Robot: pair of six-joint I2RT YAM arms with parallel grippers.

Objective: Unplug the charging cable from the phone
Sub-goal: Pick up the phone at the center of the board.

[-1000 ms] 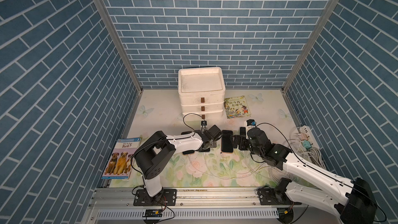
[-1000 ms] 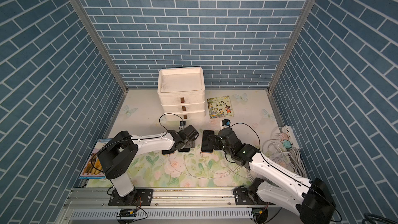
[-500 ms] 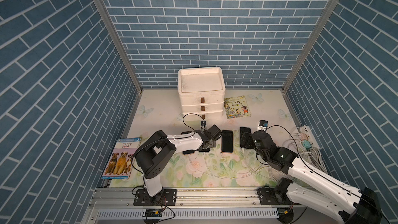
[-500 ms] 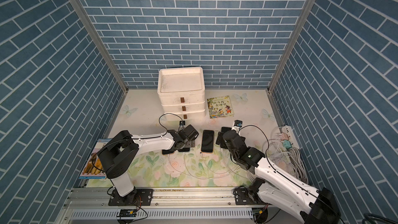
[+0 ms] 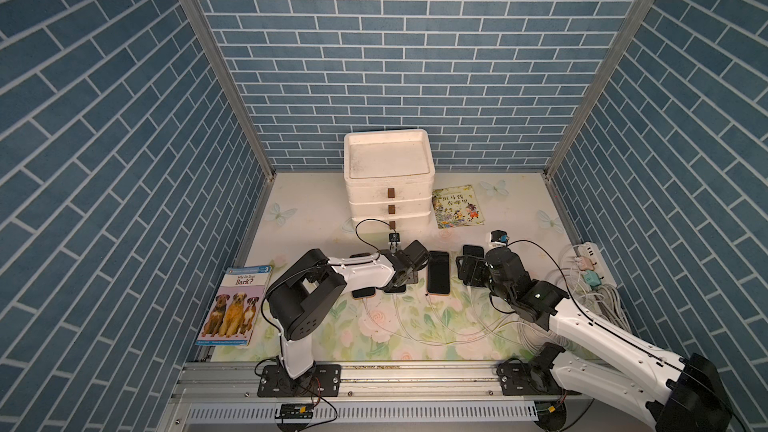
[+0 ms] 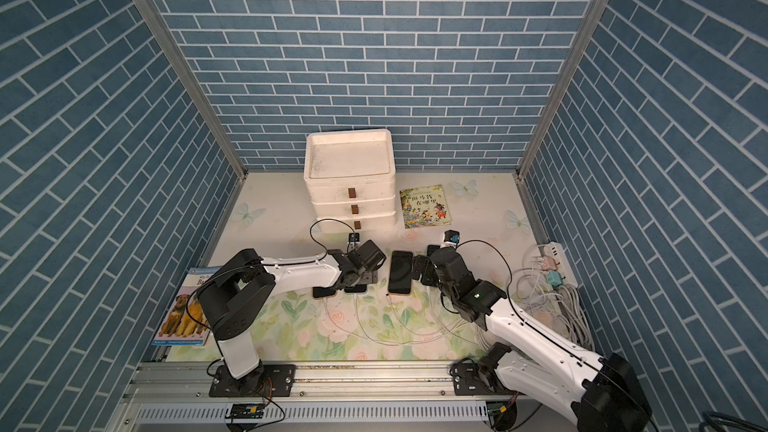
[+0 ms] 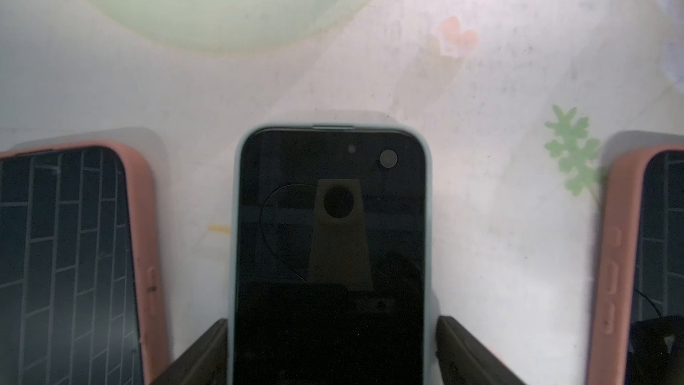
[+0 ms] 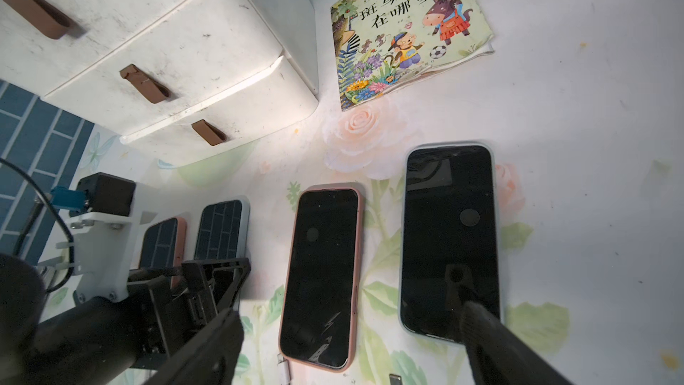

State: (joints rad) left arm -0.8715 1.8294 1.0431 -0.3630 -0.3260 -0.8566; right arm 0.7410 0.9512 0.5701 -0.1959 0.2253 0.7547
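Four phones lie face up, side by side, on the flowered worktop (image 5: 307,205) in front of the white drawer unit (image 5: 388,184), all with dark screens. The left hand (image 7: 331,322) is down over the second phone from the left arm's side, a pale-blue-cased phone (image 7: 329,238) lying straight out from the drawer fronts. Its fingers (image 7: 200,357) are spread, one along each long edge of that phone and close against the case. A thin sliver of shadow shows on one side, so I'd call the hand released rather than clamped. The end of this phone farthest from the drawer unit is hidden under the hand, so I can't see its plug.

The right hand (image 8: 351,309) is wide open with nothing in it, low over the two phones toward the right arm's side of the drawer unit. The pink-cased phone (image 8: 322,272) lies between its fingers, and one finger crosses a corner of the pale-cased phone (image 8: 449,238) beyond it. A white charging cable (image 8: 284,370) shows at the pink-cased phone's end away from the drawers. A power strip (image 5: 586,257) sits well off to the right arm's side of the drawer unit. A picture book (image 5: 457,206) lies just beside the drawer unit on that same side.
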